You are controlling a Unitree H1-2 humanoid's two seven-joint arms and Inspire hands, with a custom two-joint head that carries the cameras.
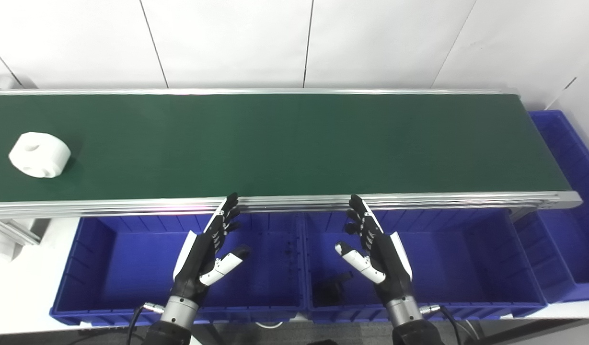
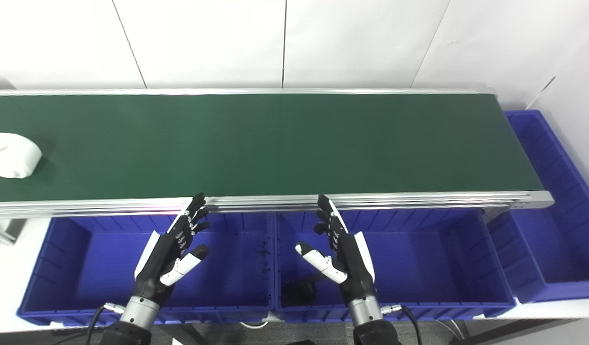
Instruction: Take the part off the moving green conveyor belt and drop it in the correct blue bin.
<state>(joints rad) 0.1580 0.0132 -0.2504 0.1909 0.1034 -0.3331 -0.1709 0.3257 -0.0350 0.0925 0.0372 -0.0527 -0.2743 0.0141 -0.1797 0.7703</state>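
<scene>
A white round part (image 1: 39, 155) with holes lies at the far left of the green conveyor belt (image 1: 294, 143); it also shows in the right eye view (image 2: 11, 155). My left hand (image 1: 209, 251) is open and empty, held above the left blue bin (image 1: 112, 258) just short of the belt's near rail. My right hand (image 1: 375, 249) is open and empty above the middle blue bin (image 1: 457, 254). Both hands are far to the right of the part.
A third blue bin (image 1: 570, 191) stands at the belt's right end. A small dark object (image 1: 333, 287) lies in the middle bin under my right hand. The belt's aluminium rail (image 1: 294, 203) runs between hands and belt. A white wall is behind.
</scene>
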